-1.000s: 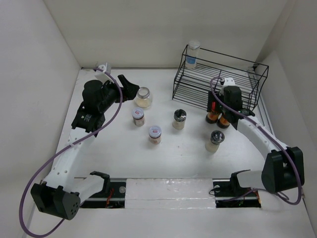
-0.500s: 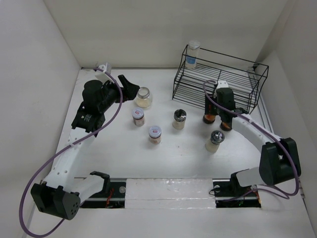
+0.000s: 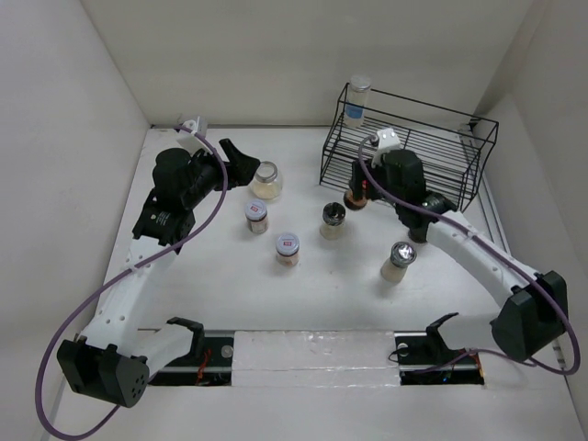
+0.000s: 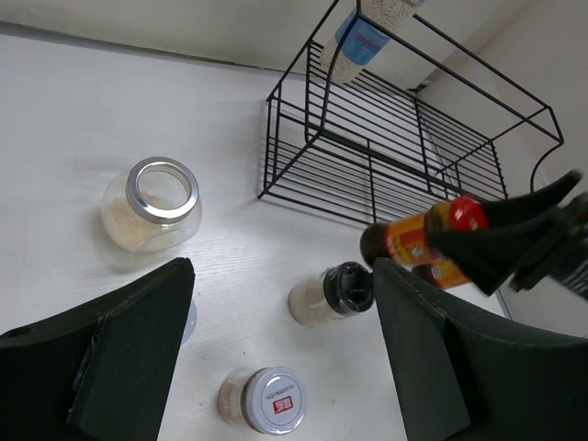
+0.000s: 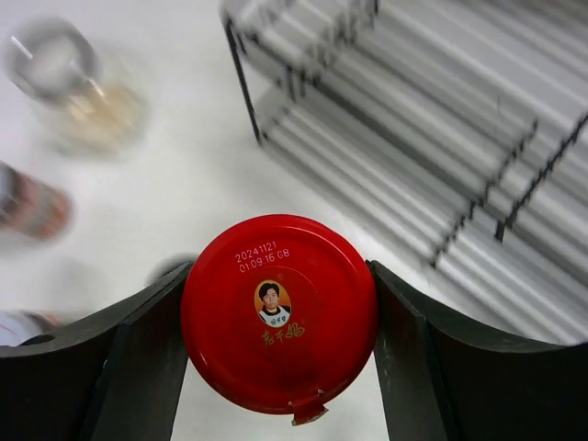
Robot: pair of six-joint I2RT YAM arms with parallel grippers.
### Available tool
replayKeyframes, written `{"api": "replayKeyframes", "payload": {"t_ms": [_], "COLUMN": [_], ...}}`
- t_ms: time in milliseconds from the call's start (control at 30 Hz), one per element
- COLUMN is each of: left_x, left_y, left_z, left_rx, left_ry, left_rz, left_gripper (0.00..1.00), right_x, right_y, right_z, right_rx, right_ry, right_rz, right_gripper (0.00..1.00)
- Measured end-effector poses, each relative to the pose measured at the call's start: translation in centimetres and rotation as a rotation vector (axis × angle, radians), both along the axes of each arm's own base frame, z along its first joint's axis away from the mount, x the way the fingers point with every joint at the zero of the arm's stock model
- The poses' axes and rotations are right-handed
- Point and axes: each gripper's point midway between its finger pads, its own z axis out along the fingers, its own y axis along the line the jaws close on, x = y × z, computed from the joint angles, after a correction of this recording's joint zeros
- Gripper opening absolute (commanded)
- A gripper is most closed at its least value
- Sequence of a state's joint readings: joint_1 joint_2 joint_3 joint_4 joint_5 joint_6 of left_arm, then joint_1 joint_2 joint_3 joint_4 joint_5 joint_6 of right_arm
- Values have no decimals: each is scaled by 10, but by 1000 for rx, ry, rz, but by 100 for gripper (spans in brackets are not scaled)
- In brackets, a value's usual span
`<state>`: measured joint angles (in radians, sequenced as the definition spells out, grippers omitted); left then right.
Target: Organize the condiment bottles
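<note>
My right gripper (image 3: pixel 360 191) (image 5: pixel 280 276) is shut on a red-capped bottle (image 3: pixel 355 197) (image 5: pixel 278 312) (image 4: pixel 418 237) of dark sauce, held in the air in front of the black wire rack (image 3: pixel 413 147). A blue-labelled bottle (image 3: pixel 356 101) stands on the rack's top. On the table stand a silver-lidded jar (image 3: pixel 266 179) (image 4: pixel 152 202), two white-lidded jars (image 3: pixel 255 217) (image 3: pixel 288 249), a black-capped jar (image 3: pixel 333 220) (image 4: pixel 331 294) and a silver-topped jar (image 3: pixel 399 261). My left gripper (image 3: pixel 241 163) (image 4: pixel 285 271) hovers open and holds nothing, beside the silver-lidded jar.
The rack (image 5: pixel 441 138) fills the back right, close to the right wall. White walls close in the table at the back and both sides. In the left wrist view another orange-labelled bottle (image 4: pixel 447 273) shows just under the held one.
The right gripper has closed on the red-capped bottle, lifted it and carried it left along the rack's front. The left arm has stayed still.
</note>
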<state>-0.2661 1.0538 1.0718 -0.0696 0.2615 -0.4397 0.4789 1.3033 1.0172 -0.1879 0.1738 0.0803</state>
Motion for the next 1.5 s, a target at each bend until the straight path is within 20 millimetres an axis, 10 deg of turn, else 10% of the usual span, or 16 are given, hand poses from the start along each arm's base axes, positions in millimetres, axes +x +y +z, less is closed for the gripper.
{"api": "replayKeyframes", "payload": {"t_ms": [300, 533, 900, 1500], "left_x": [-2, -2, -4, -4], "left_y": [0, 1, 2, 2], "left_z": [4, 5, 9, 9], "left_rx": [-7, -8, -9, -10], "left_ry": [-11, -15, -25, -25], "left_rz": [1, 2, 7, 4], "left_gripper": [75, 75, 75, 75], "right_x": [79, 150, 212, 233], "right_y": [13, -39, -74, -81], "right_z": [193, 251, 214, 140], "right_rx": [187, 164, 98, 64], "right_ry": [-399, -502, -386, -216], "right_rz": [86, -7, -78, -79], "right_gripper": [49, 49, 49, 49]}}
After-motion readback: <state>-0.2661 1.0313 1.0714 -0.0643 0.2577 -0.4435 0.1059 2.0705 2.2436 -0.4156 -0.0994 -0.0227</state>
